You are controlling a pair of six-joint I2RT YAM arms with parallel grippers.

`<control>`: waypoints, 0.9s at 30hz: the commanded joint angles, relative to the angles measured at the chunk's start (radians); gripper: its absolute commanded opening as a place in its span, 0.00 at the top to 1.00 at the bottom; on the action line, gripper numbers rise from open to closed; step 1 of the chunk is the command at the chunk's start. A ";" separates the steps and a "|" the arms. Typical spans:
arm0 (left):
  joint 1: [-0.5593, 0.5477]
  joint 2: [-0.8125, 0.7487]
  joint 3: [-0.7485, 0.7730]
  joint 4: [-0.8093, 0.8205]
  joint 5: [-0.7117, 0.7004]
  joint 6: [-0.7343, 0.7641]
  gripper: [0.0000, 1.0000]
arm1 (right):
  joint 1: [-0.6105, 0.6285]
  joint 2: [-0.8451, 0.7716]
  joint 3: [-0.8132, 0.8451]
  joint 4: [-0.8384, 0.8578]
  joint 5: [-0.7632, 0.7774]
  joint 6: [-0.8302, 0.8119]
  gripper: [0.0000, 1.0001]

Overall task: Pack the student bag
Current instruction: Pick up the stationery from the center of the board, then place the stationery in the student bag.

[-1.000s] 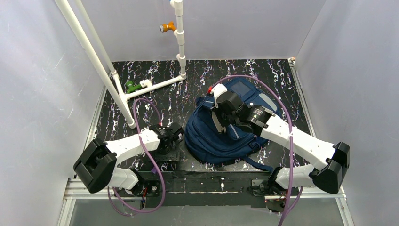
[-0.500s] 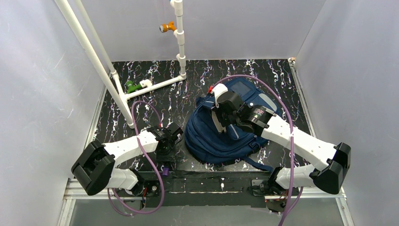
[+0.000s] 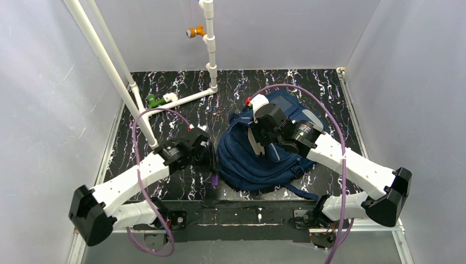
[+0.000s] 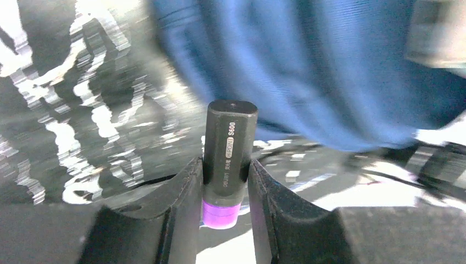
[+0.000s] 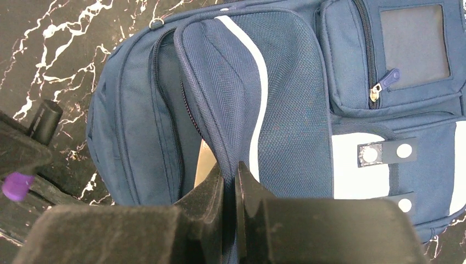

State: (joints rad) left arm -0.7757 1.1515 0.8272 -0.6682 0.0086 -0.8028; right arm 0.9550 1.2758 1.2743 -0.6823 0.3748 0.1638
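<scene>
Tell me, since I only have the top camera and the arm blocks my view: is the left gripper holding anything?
Observer: Yes. The left wrist view shows the left gripper shut on a black marker with a purple end.
Operator: Which end leads?
Observer: The black end points toward the bag; the purple end sits back between the fingers.
Operator: Is the main pocket open?
Observer: The right wrist view shows the right gripper pinching the flap, with a gap beside the zip.

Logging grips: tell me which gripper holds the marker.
The left gripper: it clamps the black, purple-ended marker. The right gripper pinches the open flap of the backpack instead.
</scene>
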 commanded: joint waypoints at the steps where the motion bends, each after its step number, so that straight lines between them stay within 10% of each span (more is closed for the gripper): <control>1: 0.003 -0.100 0.019 0.296 0.164 -0.172 0.92 | 0.008 -0.066 0.085 0.081 0.004 0.083 0.99; 5: 0.002 -0.029 -0.033 0.717 0.207 -0.414 0.95 | 0.008 -0.081 0.086 0.132 0.010 0.168 0.99; 20: -0.072 0.379 0.237 0.983 0.118 -0.578 0.94 | 0.006 -0.093 0.126 0.199 0.025 0.256 0.99; 27: -0.091 0.468 0.271 0.984 0.118 -0.635 0.62 | 0.002 -0.090 0.109 0.200 0.051 0.235 0.99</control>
State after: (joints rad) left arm -0.8539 1.5845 1.0546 0.2558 0.1413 -1.3777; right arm 0.9295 1.2335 1.2961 -0.6815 0.4808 0.3664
